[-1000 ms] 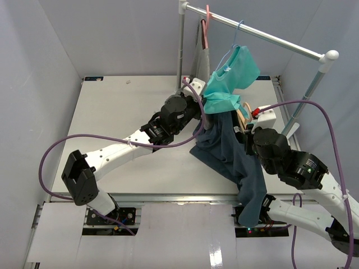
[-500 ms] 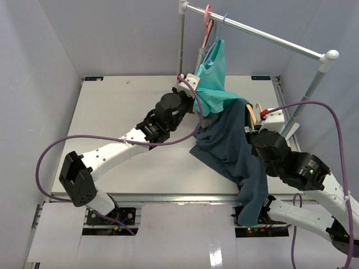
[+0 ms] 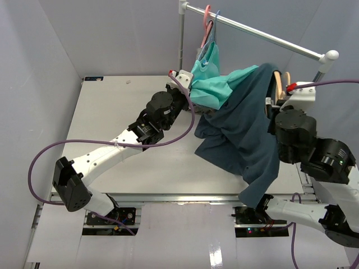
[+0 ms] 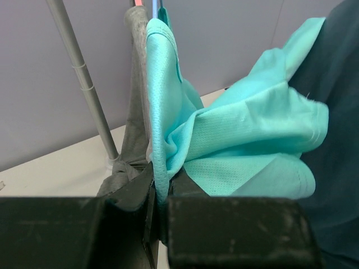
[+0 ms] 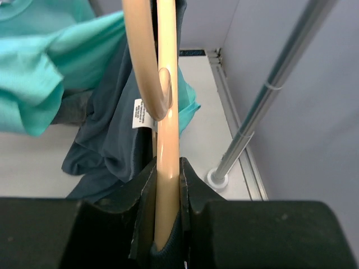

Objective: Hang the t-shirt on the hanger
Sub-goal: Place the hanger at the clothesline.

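Note:
The dark slate-blue t-shirt [image 3: 241, 131] hangs draped over the tan hanger [image 3: 279, 83] and trails down to the table's front edge. My right gripper [image 3: 279, 102] is shut on the hanger [image 5: 167, 140], held raised at the right, below the rail. The hanger's hook [image 5: 140, 67] curves in front, and the white neck label [image 5: 139, 115] shows on the t-shirt [image 5: 109, 140]. My left gripper [image 3: 179, 79] is shut on the edge of the bright teal-green garment [image 4: 159, 168], not on the t-shirt [image 4: 336, 112].
A metal rail [image 3: 263, 35] on two posts crosses the back right. The teal-green garment [image 3: 216, 84] and a grey garment [image 4: 134, 112] hang from it on thin pink [image 3: 207, 19] and blue hangers. The rail's right post [image 5: 269, 95] stands close beside my right gripper.

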`<state>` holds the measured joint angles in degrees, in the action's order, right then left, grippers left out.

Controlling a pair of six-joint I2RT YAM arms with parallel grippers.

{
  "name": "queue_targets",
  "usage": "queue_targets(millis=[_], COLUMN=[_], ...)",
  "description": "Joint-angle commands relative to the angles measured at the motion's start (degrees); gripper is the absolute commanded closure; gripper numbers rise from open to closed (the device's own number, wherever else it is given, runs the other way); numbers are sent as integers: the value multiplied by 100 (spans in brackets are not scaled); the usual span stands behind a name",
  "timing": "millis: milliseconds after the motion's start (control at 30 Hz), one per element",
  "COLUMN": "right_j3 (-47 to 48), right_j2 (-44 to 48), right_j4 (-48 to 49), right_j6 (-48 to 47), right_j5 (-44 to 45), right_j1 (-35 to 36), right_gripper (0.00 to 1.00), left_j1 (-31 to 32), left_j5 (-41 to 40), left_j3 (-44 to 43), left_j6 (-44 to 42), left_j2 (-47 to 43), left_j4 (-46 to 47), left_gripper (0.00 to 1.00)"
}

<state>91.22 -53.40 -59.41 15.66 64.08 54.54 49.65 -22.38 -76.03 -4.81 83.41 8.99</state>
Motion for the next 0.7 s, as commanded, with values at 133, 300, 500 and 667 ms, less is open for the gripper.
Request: queue_targets(millis=[133, 300, 500, 667], right_j3=[397, 215, 132, 396], right_j2=[579, 793, 353, -377], right_j4=[340, 336, 1557, 2560], right_j6=[-397, -423, -1557, -2896], right_j5=[741, 698, 701, 788], right_j1=[-14, -16, -14, -14], right_gripper=[92, 92, 92, 92], left_j1=[-93, -103, -96, -96], left_j5=[-152, -117, 396, 1150], left_j3=[-96, -114, 51, 231], left_j6=[-125, -111, 109, 462], left_j2=[-241, -135, -280, -411], left_j4=[50, 68, 208, 241], left_gripper=[93, 91, 91, 90])
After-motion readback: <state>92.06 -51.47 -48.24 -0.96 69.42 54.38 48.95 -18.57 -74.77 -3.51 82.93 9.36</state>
